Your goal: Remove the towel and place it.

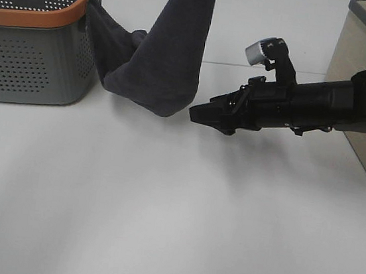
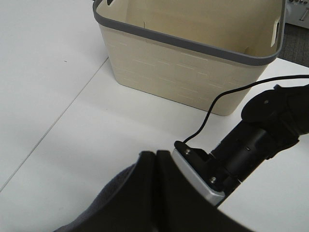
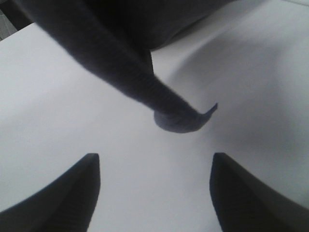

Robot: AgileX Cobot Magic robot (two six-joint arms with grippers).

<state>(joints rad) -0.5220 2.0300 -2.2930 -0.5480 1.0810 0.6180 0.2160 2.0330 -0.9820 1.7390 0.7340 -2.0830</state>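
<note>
Towel: the towel [image 1: 162, 61] hangs from above, one end on the basket [image 1: 25, 64] rim at left, its low fold at the table [image 1: 160, 214].
Handling: soft, light and limp, likely to drag.
Left claw [image 2: 155, 162]: pinched on the towel's top.
Right claw [image 1: 202, 116]: wide, empty, just right of the fold.
Hold: the low fold.

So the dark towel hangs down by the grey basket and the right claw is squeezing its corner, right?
Not quite. The right claw is open and grips nothing; the corner of the towel sits ahead of it, untouched, as the right wrist view shows. The towel does hang down by the grey basket.
</note>
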